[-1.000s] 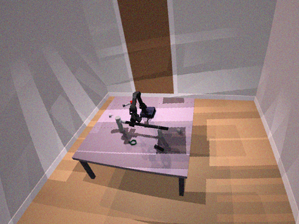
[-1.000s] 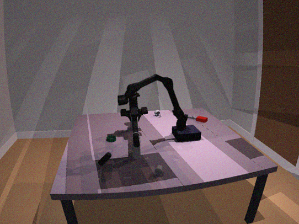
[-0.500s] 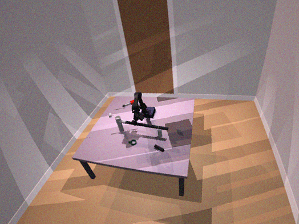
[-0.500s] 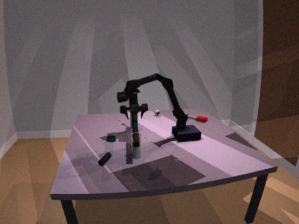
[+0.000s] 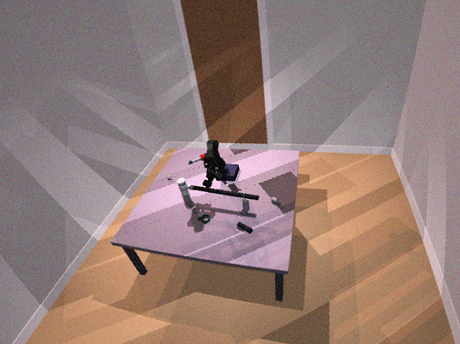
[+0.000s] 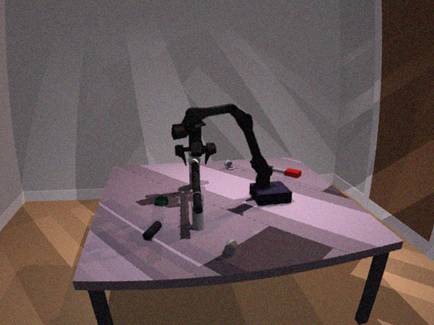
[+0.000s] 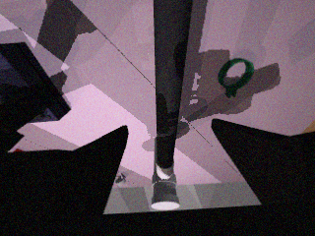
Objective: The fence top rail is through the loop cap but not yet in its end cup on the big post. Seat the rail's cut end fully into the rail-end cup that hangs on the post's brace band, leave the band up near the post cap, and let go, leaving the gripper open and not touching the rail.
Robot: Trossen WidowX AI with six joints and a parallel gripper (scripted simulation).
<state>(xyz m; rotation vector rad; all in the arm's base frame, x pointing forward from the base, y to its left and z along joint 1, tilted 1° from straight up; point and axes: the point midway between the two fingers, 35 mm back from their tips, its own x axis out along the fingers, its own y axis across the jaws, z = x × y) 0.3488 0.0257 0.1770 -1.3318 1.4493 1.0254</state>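
The dark top rail [image 5: 225, 192] [image 6: 195, 184] [image 7: 171, 74] lies roughly level, its far end at the white big post [image 5: 185, 193] [image 7: 165, 193]. Its near part passes over the short grey post [image 5: 246, 205] [image 6: 198, 222], at the loop cap. In the wrist view the rail's cut end meets a pale cup [image 7: 164, 171] against the post, near the post cap; how deep it sits cannot be told. The brace band is not distinct. My gripper [image 5: 209, 183] [image 6: 196, 161] [image 7: 169, 126] is open and empty above the rail near the post. In the wrist view its fingers stand apart on both sides, with gaps to the rail.
A green ring [image 5: 203, 216] [image 6: 161, 199] [image 7: 236, 74], a black cylinder [image 5: 244, 227] [image 6: 151, 231] and a grey cap [image 5: 275, 200] [image 6: 229, 248] lie on the table. A small fitting [image 5: 169, 177] [image 6: 228, 164] and a red-handled tool [image 5: 202, 156] [image 6: 293, 173] lie further back.
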